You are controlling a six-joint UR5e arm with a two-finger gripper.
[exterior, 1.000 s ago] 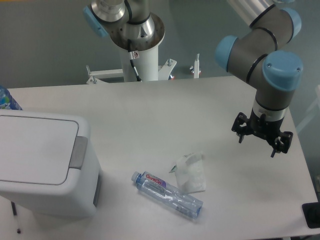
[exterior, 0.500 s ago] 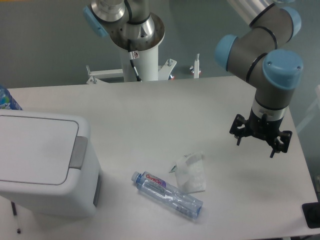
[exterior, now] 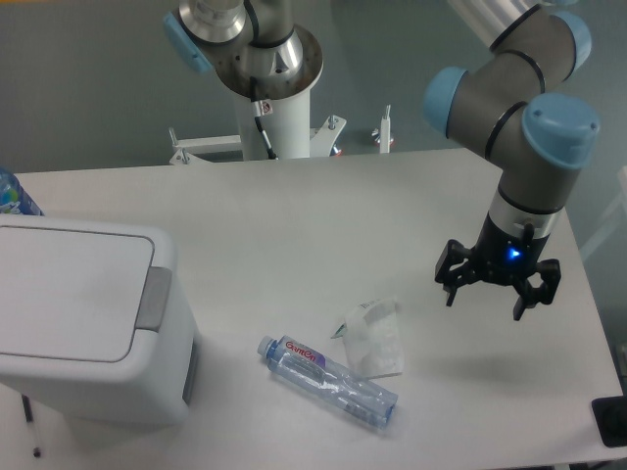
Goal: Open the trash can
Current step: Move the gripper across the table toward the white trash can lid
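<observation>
Jaws spread and holding nothing: the gripper (exterior: pixel 498 290) hangs above the right side of the table (exterior: pixel 323 211), a blue light lit on its wrist. Left to right: the trash can (exterior: pixel 83 318), white and boxy, occupies the near left corner, its flat lid closed and its grey push tab (exterior: pixel 152 298) facing right. Behind it, at the left edge, part of a blue object (exterior: pixel 12 193) shows, possibly another bottle. Right of the can a clear plastic bottle (exterior: pixel 328 380) lies on its side, with a crumpled white tissue (exterior: pixel 375 338) just beside it, apparently touching. Well apart from both, farther right, is the gripper on the UR5e arm (exterior: pixel 524 108).
</observation>
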